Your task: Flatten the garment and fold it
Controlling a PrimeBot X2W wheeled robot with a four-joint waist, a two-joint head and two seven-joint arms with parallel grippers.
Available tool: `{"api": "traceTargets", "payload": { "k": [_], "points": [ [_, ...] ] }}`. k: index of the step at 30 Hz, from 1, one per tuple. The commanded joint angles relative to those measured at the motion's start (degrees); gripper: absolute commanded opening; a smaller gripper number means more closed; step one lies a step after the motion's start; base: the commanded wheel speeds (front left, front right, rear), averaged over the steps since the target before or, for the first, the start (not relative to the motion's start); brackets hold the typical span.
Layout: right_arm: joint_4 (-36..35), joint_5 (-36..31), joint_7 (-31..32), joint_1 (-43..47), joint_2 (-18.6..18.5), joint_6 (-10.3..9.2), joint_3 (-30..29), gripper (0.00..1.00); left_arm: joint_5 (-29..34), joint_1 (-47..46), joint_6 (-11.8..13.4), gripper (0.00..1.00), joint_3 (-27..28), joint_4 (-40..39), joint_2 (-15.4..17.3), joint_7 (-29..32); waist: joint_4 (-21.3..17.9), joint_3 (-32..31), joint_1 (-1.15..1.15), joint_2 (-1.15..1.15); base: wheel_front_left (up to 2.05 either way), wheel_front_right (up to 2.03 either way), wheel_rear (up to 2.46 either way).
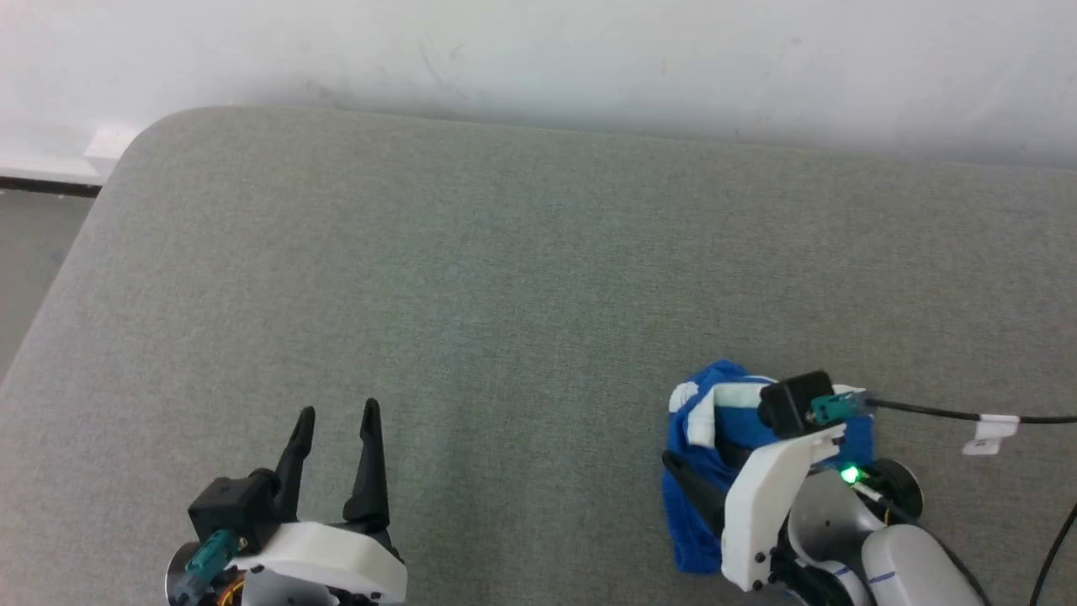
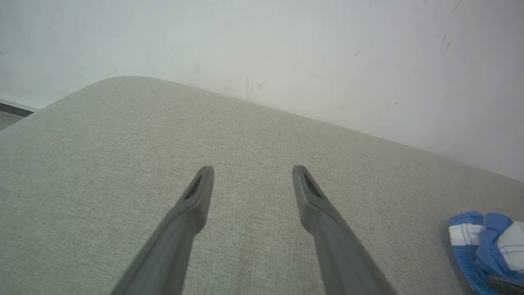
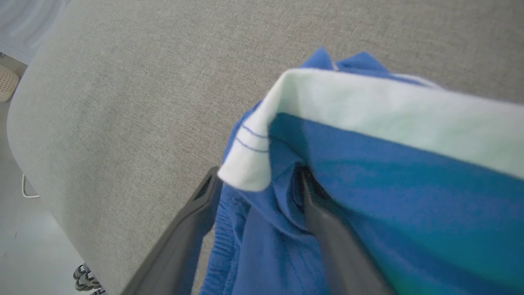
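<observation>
The garment [image 1: 698,513] is a bunched heap of bright blue fabric with white bands, lying on the grey cushioned surface [image 1: 522,278] at the near right. My right gripper [image 3: 258,176] stands in the heap, its jaws spread wide. Blue fabric lies loose between the fingers [image 3: 184,237], and a white band folds over just above their tips. In the head view one dark finger [image 1: 686,480] pokes out at the heap's left side. My left gripper [image 1: 338,410] is open and empty at the near left, well apart from the garment [image 2: 483,237], hovering over bare cushion [image 2: 251,168].
A white wall [image 1: 538,59] runs behind the cushion. The cushion's rounded left corner [image 1: 135,151] drops to the floor. A black cable with a white tag [image 1: 993,429] trails right from my right wrist. A pale basket [image 3: 6,82] stands on the floor.
</observation>
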Motion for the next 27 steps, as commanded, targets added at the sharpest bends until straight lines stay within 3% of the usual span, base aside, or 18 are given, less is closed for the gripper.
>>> {"api": "traceTargets", "payload": {
  "k": [1,7,14,19,27],
  "points": [
    [-0.6,0.6,-0.2,-0.7,-0.1,-0.04,-0.1,1.0,-0.2,0.0,-0.3,1.0,-0.1,0.2,0.0,-0.5,-0.6,-0.6,0.0,0.0,0.0,0.0,0.0],
    [-9.9,3.3,-0.9,2.6,-0.1,-0.04,-5.1,1.0,-0.4,0.8,-0.3,1.0,0.1,0.2,0.6,-0.6,-2.3,-1.7,0.0,0.0,0.0,0.0,0.0],
    [-20.2,0.7,-2.1,11.4,-0.1,-0.04,-15.7,1.0,-0.2,1.6,0.0,1.0,0.8,-0.9,1.6,-1.0,-4.1,-1.1,0.0,0.0,0.0,0.0,0.0],
    [-20.3,2.2,-1.8,14.7,-0.1,-0.04,-17.2,1.0,-0.4,1.5,0.0,1.0,1.1,-1.7,2.0,-1.0,-5.0,0.7,0.0,0.0,0.0,0.0,0.0],
    [-13.3,2.9,-2.7,10.3,-0.1,-0.04,-15.3,1.0,-0.3,-0.6,-0.4,1.0,1.1,-2.2,2.5,-0.8,-3.6,3.7,0.0,0.0,0.0,0.0,0.0]
  ]
}}
